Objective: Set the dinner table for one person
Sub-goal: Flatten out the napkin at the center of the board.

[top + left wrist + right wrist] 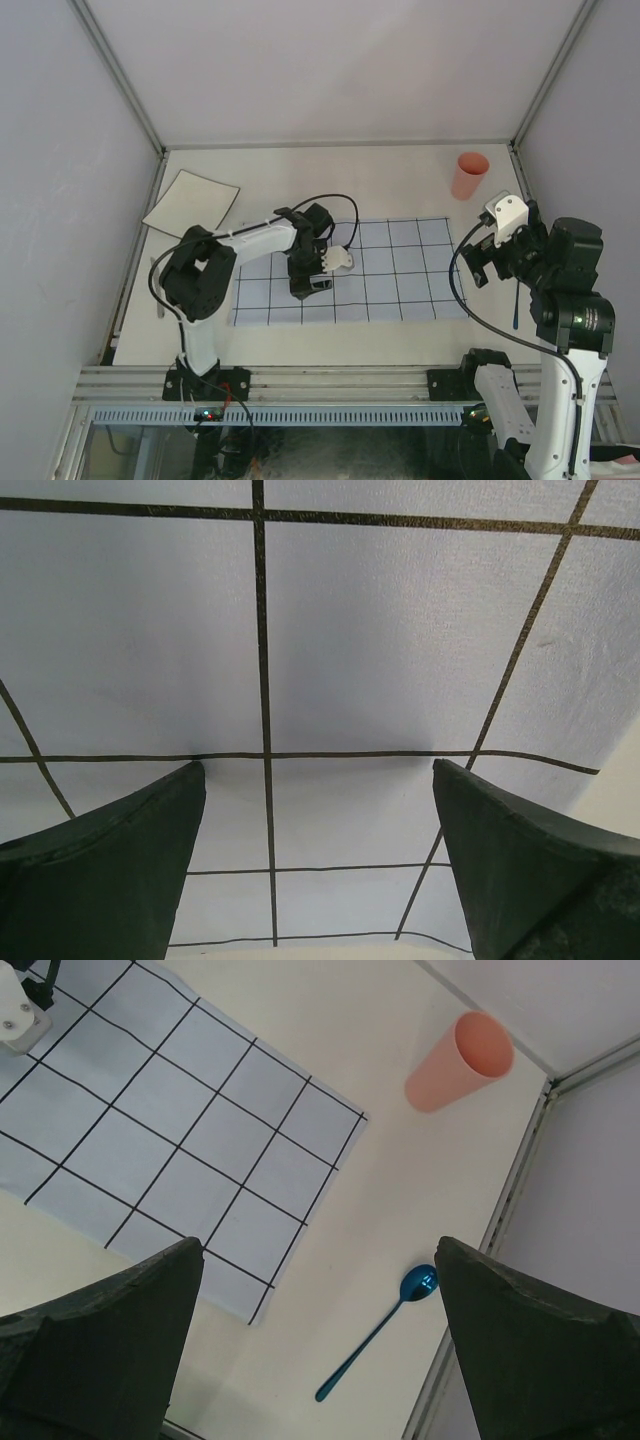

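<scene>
Your dinner table (330, 170) filled the walled cell, with a blue gridded cloth (400, 280) at its centre, a pink cup (469, 176) at two o'clock and a blue spoon (376, 1332) at three. Your left gripper (318, 768) hung over the cloth and your right gripper (318, 1245) near the spoon, both spread wide and holding nothing.

1. The table (330, 175) is a flat off-white surface, edged by grey metal rails and pale walls
2. A light-blue cloth (400, 270) with a dark grid lies flat on its near middle, long side running left to right
3. A pink cup (470, 175) stands upright near the far right corner, apart from the cloth
4. A blue spoon (375, 1335) lies on the bare surface between the cloth's right edge and the right rail
5. A flat white square (192, 203) (plate or napkin, hard to tell) lies askew near the far left corner, off the cloth
</scene>
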